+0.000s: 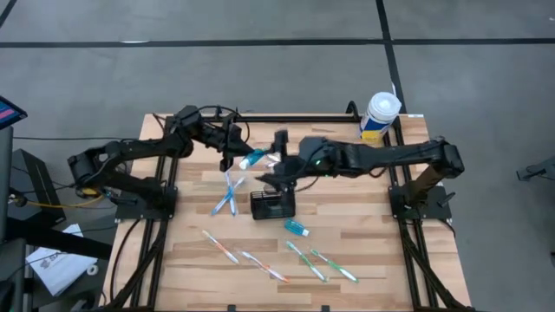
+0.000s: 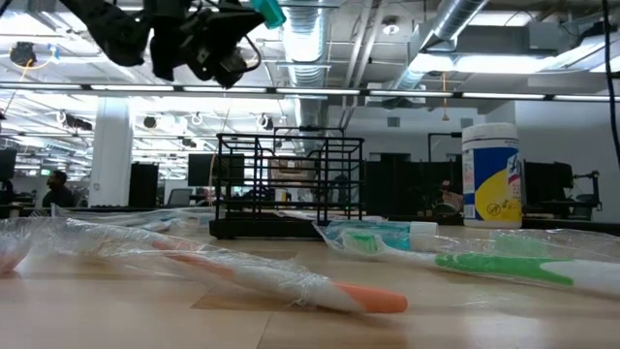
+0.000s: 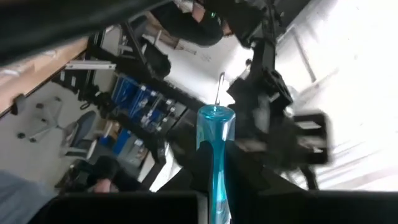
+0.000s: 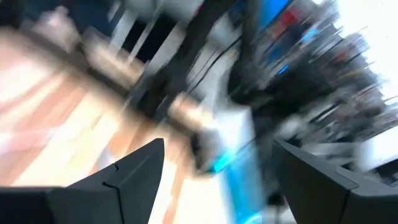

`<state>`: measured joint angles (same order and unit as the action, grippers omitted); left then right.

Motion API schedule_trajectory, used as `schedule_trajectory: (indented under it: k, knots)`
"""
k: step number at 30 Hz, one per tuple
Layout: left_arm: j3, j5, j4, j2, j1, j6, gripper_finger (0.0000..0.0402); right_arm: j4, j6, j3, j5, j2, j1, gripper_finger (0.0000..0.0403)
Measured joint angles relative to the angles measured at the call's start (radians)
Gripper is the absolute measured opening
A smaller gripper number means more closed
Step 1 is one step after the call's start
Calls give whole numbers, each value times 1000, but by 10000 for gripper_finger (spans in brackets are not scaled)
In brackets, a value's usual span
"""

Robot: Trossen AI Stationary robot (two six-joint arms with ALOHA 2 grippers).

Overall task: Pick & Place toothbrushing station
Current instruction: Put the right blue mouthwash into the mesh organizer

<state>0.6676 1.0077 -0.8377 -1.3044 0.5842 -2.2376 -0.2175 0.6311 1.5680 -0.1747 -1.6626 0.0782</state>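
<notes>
Grippers frame our view: left gripper (image 1: 243,160) clamps a blue tube (image 1: 252,159) beyond the organiser basket (image 1: 271,204); right gripper (image 1: 279,173), fingers spread empty, hovers above it.

Bright ceiling strip lights, blurred wrist views

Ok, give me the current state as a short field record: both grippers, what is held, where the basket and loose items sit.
left gripper: raised above the table, shut on a teal tube
right gripper: open, empty, just behind the basket, close to the held tube
basket: black wire, upright at table centre
small teal tube: lying just beside the basket, toward the front
wrapped toothbrushes: crossed pair lying left of the basket
front toothbrushes: four spread near the front edge
wipes tub: upright at the back right corner
</notes>
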Motion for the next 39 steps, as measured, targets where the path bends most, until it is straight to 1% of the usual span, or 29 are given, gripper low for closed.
schedule_trajectory:
  k: [3, 5, 8, 9, 11, 13, 21, 25, 27, 30, 39]
  knots:
    - [23, 18, 0, -30, 1, 21, 13, 10, -1, 35, -8, -44, 0, 285]
    - [38, 13, -10, -48, -1, 31, 12, -12, -1, 55, -15, -46, 0, 285]
    - [50, 19, -20, -59, -3, 34, 13, 6, -3, 82, -34, -55, -2, 283]
    - [50, 18, -20, -59, -4, 34, 13, -7, -3, 84, -54, -57, -5, 281]
    - [49, 21, -24, -59, -6, 34, 12, -19, -2, 85, -59, -63, -7, 269]
    - [49, 21, -26, -59, -7, 34, 12, -14, -2, 90, -60, -62, -11, 250]
    - [49, 18, -35, -58, -7, 32, 12, -16, -3, 91, -58, -60, -16, 148]
    - [49, 18, -36, -58, -7, 31, 12, -19, -3, 91, -3, -60, -22, 116]
    - [49, 18, -36, -58, -7, 31, 12, -23, -3, 91, 5, -60, -22, 113]
    - [49, 17, -36, -58, -7, 31, 12, -37, -3, 91, 17, -60, -22, 123]
    - [49, 9, -38, -58, -7, 26, 12, -59, -11, 91, 20, -60, -29, 191]
